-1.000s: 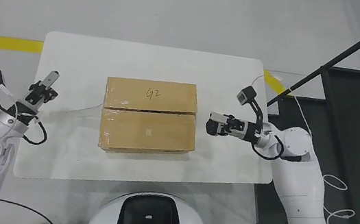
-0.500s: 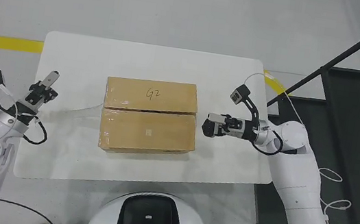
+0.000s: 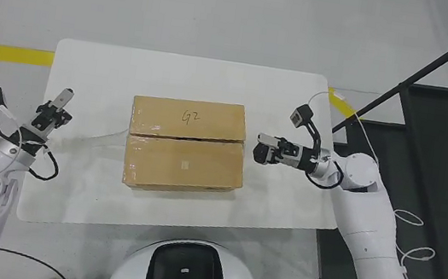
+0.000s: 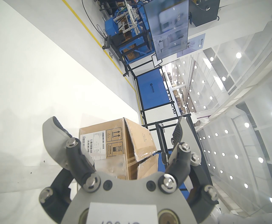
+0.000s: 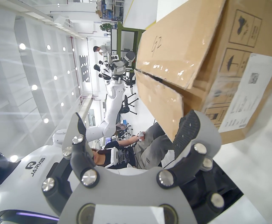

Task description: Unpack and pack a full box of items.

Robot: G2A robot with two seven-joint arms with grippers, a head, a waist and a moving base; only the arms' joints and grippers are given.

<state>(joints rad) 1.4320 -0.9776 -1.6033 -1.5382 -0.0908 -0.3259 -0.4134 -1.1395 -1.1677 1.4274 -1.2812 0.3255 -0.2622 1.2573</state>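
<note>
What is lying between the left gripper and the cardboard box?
In the top view, mostly bare white table, crossed by what looks like a clear tape strip trailing from the box toward the left gripper.

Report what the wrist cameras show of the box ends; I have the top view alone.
Observer: In the right wrist view the cardboard box has its flaps parted at that end, corners lifted.
Operator: Give the right gripper.
Observer: The right gripper is open, one finger pad close by the nearer flap's corner; contact I cannot tell.
Operator: Now the left.
Observer: The left gripper is open, apart from the box; that end wall bears a white label.
</note>
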